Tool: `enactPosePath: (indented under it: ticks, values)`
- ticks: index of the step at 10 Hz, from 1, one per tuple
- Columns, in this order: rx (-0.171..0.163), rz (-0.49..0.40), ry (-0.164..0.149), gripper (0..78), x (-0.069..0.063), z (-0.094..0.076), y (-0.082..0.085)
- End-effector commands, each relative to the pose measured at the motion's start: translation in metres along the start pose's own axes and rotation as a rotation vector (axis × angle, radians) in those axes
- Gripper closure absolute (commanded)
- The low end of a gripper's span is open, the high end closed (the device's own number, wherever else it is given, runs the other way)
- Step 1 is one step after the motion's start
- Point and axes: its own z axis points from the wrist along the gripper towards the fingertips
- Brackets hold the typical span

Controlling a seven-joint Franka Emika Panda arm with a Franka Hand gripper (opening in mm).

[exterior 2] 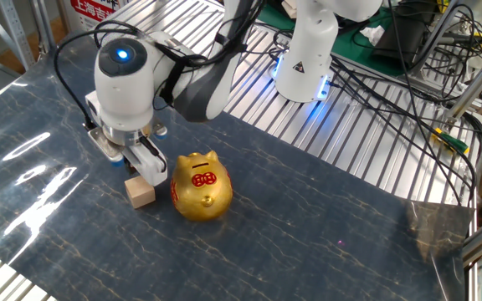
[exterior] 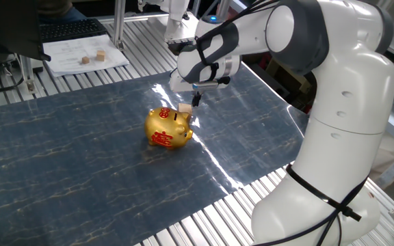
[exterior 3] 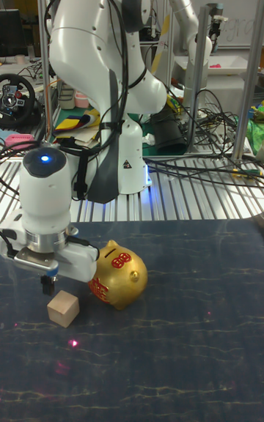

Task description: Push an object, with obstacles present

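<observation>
The object, a small light-tan wooden cube [exterior: 185, 108] [exterior 2: 140, 193] [exterior 3: 63, 308], rests on the dark blue mat right beside the obstacle. That obstacle is a shiny gold piggy bank [exterior: 168, 128] [exterior 2: 200, 186] [exterior 3: 117, 275] with red markings. My gripper [exterior: 195, 101] [exterior 2: 151, 172] [exterior 3: 48, 285] points down with its fingers together and nothing held. Its tips hover just above and behind the cube, on the side away from the mat's near edge in the other fixed view. I cannot tell whether the tips touch the cube.
A white paper [exterior: 87, 56] with two small cubes and a keyboard [exterior: 70, 29] lie beyond the mat's far corner. Slatted metal tabletop [exterior 2: 341, 142] surrounds the mat. The arm's base [exterior 2: 304, 50] and cables [exterior 2: 408, 75] stand behind.
</observation>
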Motion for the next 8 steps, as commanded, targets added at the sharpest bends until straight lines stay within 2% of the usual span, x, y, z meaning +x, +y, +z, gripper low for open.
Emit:
enactPosePath:
  ticks: [1,4,8]
  values:
    - [0.039,-0.023,-0.010,77.6,-0.001,0.006,0.003]
    - [0.074,-0.034,-0.025,77.6,-0.001,0.017,0.007]
    - [0.103,-0.045,-0.016,77.6,0.001,0.020,0.006]
